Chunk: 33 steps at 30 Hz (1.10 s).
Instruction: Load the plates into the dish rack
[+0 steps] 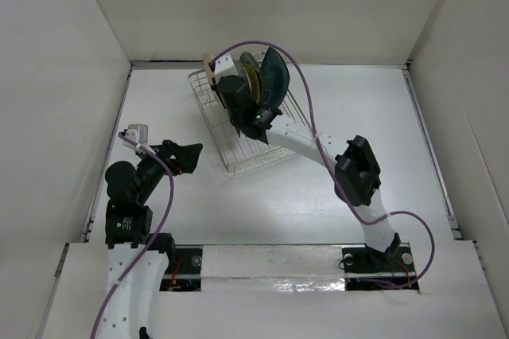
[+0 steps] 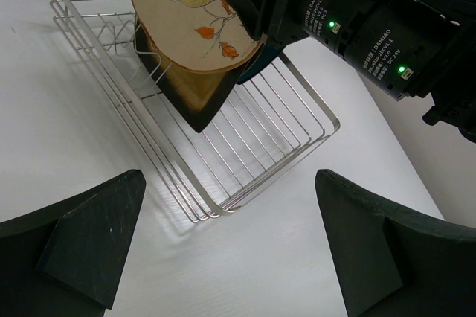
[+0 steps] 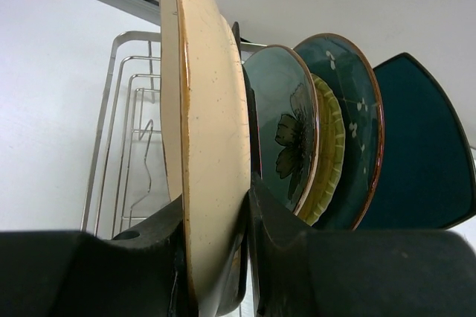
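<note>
— two arms, how posed?
— right gripper (image 3: 216, 257) is stretched toward the far edge, clamped on the tan plate (image 3: 212, 131), upright at the dish rack (image 1: 238, 144); left gripper (image 2: 230, 235) is bent by the left edge, fingers spread.

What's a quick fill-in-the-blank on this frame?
1. The tan plate clamped in the right gripper has a ____ drawn on it.
2. The left gripper holds nothing, and its jaws are ____.
3. The pale green plate standing in the dish rack shows a dark ____ motif.
Missing words: bird; open; flower.
</note>
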### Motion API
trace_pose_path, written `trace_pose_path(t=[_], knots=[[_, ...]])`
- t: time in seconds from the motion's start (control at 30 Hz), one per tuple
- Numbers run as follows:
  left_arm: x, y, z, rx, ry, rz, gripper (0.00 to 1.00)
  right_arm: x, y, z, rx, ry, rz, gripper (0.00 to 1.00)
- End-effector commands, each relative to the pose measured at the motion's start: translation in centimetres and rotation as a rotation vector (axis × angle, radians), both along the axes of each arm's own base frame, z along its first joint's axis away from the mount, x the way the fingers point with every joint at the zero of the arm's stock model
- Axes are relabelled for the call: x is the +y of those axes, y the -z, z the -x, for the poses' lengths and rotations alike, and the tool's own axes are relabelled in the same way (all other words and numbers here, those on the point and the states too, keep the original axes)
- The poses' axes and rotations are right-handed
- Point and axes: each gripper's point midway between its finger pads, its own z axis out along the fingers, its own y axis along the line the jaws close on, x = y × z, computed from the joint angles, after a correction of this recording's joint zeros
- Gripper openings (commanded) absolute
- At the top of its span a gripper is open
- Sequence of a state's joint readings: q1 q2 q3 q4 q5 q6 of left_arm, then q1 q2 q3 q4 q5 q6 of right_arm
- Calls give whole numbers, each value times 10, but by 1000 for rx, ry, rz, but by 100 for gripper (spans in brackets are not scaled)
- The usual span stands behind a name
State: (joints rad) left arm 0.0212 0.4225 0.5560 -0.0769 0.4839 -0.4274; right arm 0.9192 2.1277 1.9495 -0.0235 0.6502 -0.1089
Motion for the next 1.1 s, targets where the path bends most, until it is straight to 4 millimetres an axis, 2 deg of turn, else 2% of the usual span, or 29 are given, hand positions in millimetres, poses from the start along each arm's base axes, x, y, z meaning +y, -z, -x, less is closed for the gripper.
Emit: trace_pose_path(t=[0.0, 0.07, 0.27, 0.43, 0.53, 0.6, 0.63, 0.7, 0.73, 0.77, 0.8, 0.87, 1.07], knots=[[0, -7, -2, -35, 1, -13, 99, 1, -128, 12, -224, -19, -239, 0], [0, -6, -2, -30, 3, -13, 99, 2, -116, 7, -216, 1, -216, 0], [0, -4, -3, -24, 0, -10, 99, -14, -109, -18, -193, 7, -287, 0], [0, -6, -3, -29, -2, -7, 99, -24, -134, -25, -184, -77, -374, 0], [1, -5, -4, -28, -4, -5, 99, -22, -148, -25, -132, -178, -495, 0], [1, -5, -3, -28, -4, -5, 99, -20, -146, -27, -98, -220, -525, 0], [1, -5, -4, -29, -4, -5, 99, -13, -144, -23, -71, -257, -552, 3], [0, -6, -3, -31, -2, -5, 99, -21, -136, -33, -50, -250, -566, 9], [0, -6, -3, -31, -2, -5, 99, -15, -133, -30, -24, -277, -592, 9], [0, -6, -3, -31, -1, -5, 99, -23, -127, -38, -10, -271, -600, 11], [0, -5, -3, -29, 2, -4, 99, -25, -129, -39, -9, -282, -622, 15], [-1, -5, -3, -27, 5, -3, 99, -23, -129, -38, 12, -311, -656, 15], [-1, -6, -3, -33, 7, -3, 99, -38, -141, -47, -40, -255, -648, 20]])
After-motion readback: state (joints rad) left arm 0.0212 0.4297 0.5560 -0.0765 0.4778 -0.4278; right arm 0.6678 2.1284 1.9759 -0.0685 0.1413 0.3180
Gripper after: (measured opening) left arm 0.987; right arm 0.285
